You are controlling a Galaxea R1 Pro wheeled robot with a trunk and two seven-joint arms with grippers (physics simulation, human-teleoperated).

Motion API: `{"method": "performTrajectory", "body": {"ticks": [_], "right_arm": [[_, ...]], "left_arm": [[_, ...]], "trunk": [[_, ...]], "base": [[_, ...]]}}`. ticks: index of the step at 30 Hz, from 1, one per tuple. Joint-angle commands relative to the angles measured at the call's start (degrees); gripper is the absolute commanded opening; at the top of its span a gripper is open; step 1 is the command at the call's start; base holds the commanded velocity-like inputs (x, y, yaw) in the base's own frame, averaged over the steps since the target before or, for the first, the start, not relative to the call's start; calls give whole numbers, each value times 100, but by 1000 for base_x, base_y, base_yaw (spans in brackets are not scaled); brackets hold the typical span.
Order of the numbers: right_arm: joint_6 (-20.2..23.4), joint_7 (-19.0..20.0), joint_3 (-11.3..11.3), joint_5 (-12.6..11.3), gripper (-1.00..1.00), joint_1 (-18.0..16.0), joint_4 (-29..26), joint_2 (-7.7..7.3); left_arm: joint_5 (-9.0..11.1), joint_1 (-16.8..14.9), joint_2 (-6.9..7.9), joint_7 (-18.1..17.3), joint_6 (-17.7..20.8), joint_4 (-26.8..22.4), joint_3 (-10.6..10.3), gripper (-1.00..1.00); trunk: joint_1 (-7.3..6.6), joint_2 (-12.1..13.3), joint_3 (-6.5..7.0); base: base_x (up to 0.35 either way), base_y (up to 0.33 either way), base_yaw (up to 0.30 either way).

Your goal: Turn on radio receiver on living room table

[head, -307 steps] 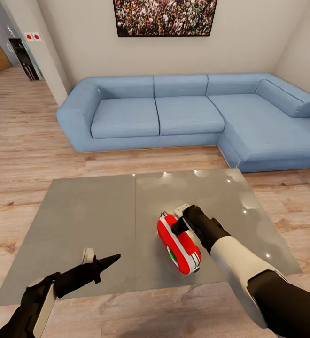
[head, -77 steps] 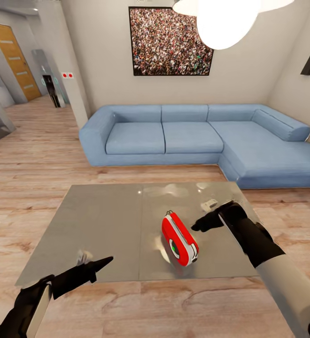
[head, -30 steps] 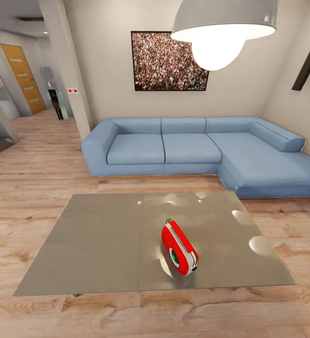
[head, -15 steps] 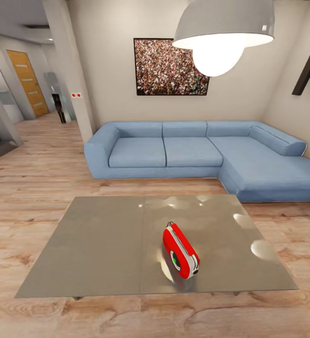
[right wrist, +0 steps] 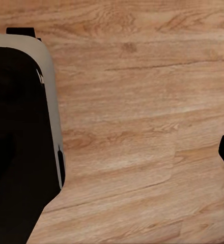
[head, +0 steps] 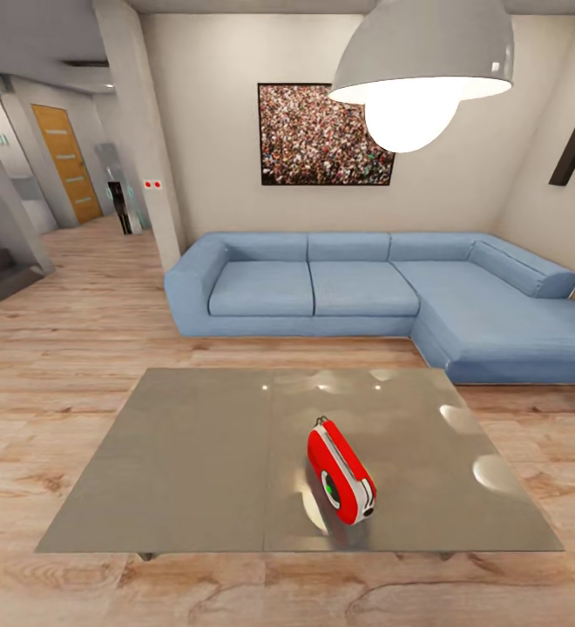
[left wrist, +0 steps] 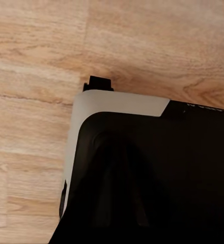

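— Radio receiver [head: 341,473], where is it sitting?
— On the near right part of the table [head: 192,461], standing on edge, red with white trim, its round dial facing the camera side.
— And the claws?
— I cannot tell how far either is spread. The wrist views give a dark, pale-edged body [left wrist: 142,173] over the wood floor [right wrist: 142,101], no fingertips to judge, nothing visibly held.
— Beyond the table?
— A blue L-shaped sofa [head: 366,292], then a crowd picture [head: 326,135] on the beige wall, with a dome pendant lamp [head: 420,61] overhead.
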Motion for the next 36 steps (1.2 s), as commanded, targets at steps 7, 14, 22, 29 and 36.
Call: {"method": "performTrajectory", "body": {"ticks": [7, 14, 22, 29, 36], "right_arm": [[2, 2, 4, 4, 100, 0, 0, 115], [5, 2, 4, 12, 100, 0, 0, 136], [25, 0, 9, -13, 100, 0, -2, 137], [40, 1, 5, -28, 100, 0, -4, 132], [33, 270, 17, 32, 100, 0, -8, 96]], "left_arm": [[2, 0, -7, 12, 33, 0, 0, -100], [3, 0, -28, 22, 53, 5, 0, -100], [3, 0, -37, 31, 37, 1, 0, -100], [8, 0, -22, 31, 38, 0, 0, -100], [11, 0, -29, 28, 29, 0, 7, -100]], "trunk": [[0, 0, 63], [0, 0, 107], [0, 0, 111], [0, 0, 112], [0, 0, 112]], "base": [[0, 0, 73], [0, 0, 60], [0, 0, 5], [0, 0, 0], [0, 0, 0]]}}
